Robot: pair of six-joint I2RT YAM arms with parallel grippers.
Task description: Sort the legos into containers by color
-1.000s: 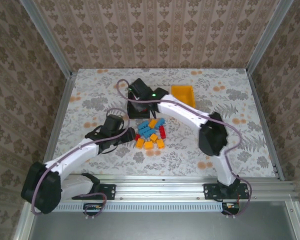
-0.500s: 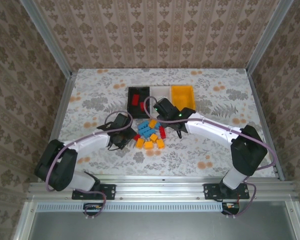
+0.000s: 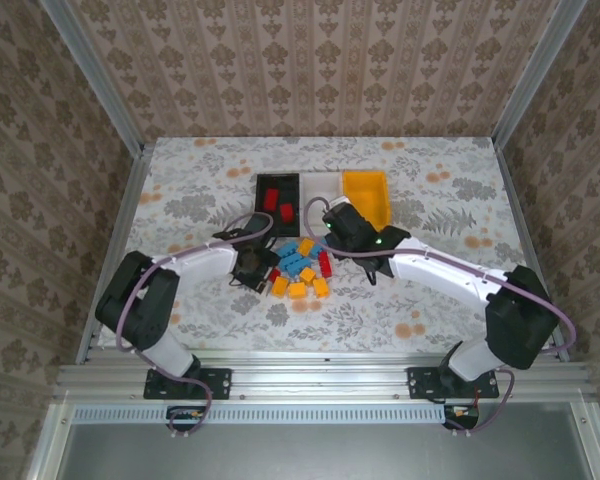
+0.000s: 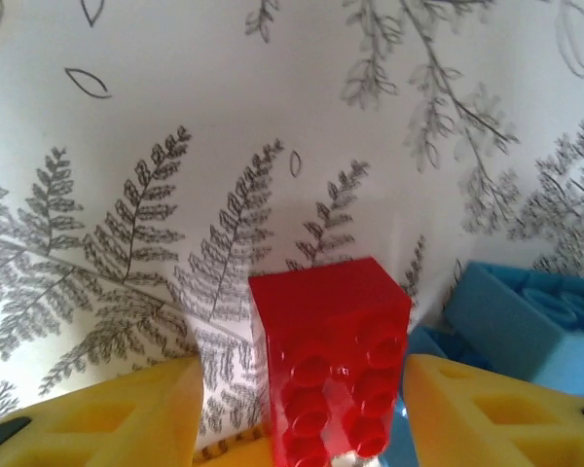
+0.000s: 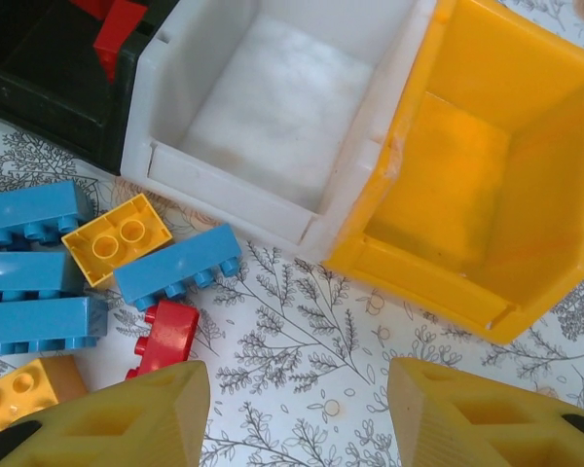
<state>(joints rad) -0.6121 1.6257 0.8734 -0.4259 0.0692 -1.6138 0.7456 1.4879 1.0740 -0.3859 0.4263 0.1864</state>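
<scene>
Two arms over a brick pile on the floral table (image 3: 180, 200).
The left gripper (image 4: 302, 384) straddles a red brick (image 4: 329, 360), its fingers part-open, with a gap on one side. The right gripper (image 5: 299, 389) stands spread and empty before the white bin (image 5: 273, 107) and yellow bin (image 5: 477, 165). The black bin (image 3: 261, 195) holds red bricks (image 3: 277, 203). Blue bricks (image 5: 175, 265) lie loose.

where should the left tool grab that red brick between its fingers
Take the red brick by its two long smooth side walls, coming straight down from above with the left tool. Its studs face sideways and it stands on end between the fingers; the blue brick crowds one side.
</scene>
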